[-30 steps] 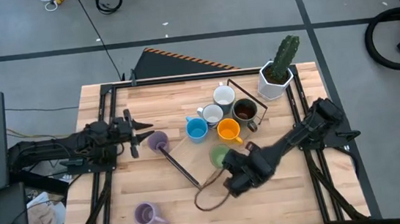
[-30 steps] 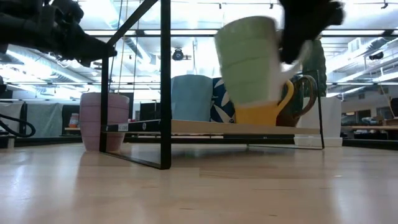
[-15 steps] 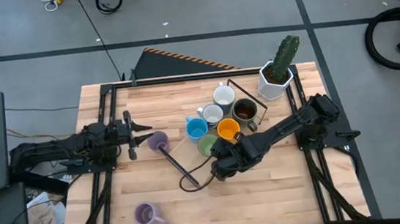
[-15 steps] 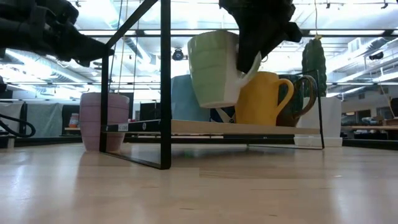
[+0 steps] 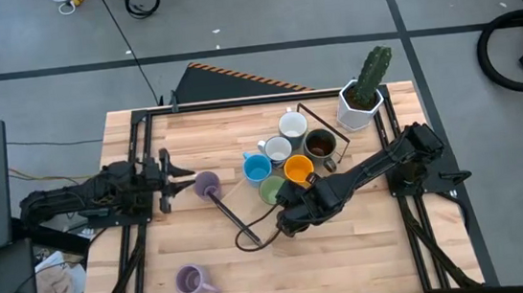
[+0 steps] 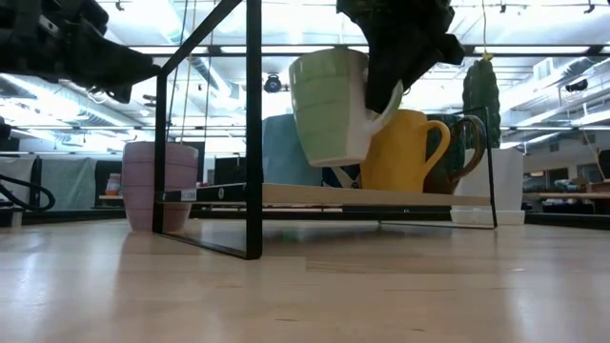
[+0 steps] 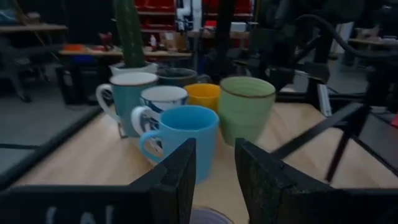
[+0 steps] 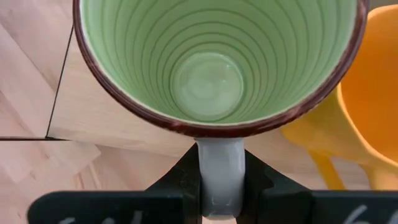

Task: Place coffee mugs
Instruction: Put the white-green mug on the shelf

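The green mug (image 6: 331,105) is pinched by its handle in the right tool (image 8: 221,186), held clear above the table beside the orange mug (image 6: 405,151), mid-table; it should be lowered level, avoiding neighbours. The left tool (image 7: 211,168) is spread, near the left edge

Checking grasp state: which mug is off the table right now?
The green mug. The right tool is shut on its handle and holds it in the air by the orange mug; the other mugs in the low view stand on a surface.

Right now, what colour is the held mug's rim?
Dark brown, on the green mug; right wrist view shows it best.
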